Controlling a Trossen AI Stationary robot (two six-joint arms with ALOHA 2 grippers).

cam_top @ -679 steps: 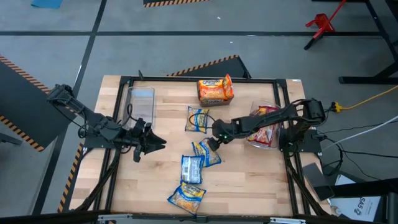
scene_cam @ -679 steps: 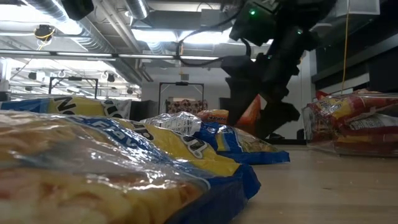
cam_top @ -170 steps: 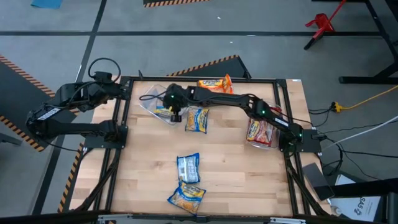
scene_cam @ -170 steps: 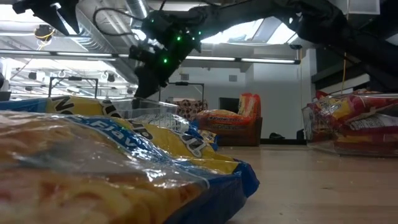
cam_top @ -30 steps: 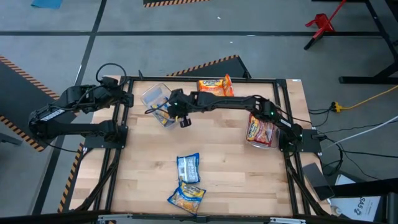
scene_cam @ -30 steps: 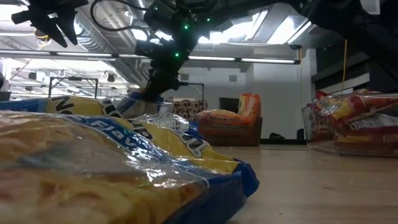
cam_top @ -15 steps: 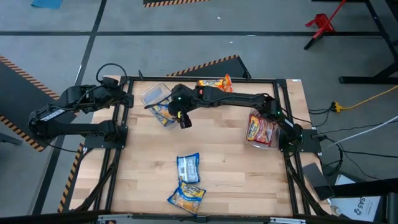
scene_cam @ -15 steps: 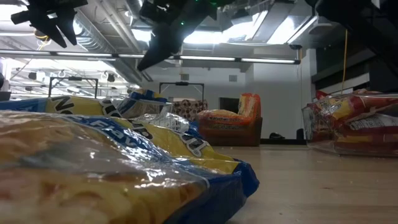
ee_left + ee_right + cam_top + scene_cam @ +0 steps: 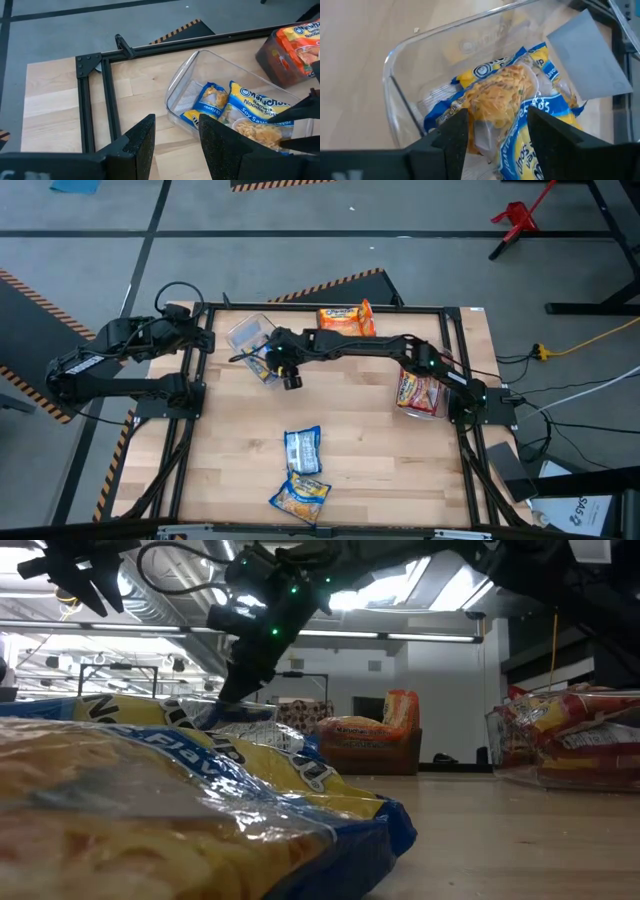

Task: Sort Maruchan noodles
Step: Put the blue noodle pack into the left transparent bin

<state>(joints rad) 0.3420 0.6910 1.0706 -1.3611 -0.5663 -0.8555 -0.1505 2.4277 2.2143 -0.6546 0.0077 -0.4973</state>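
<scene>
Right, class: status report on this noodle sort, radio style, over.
Right gripper partly closed over clear bin of blue-and-yellow packets. Left gripper open, parked at table's far-left corner. Two packets left on table, unobstructed.

Two dark jointed arms [image 9: 360, 343], green lights

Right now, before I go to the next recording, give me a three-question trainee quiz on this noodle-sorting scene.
1. True or false: the right end effector is over the clear bin.
2. Which packets are in that bin? A) orange B) blue-and-yellow C) red-and-silver
3. How many packets lie loose on the table's near half?

Key: 1 true; 2 B; 3 two.
</scene>
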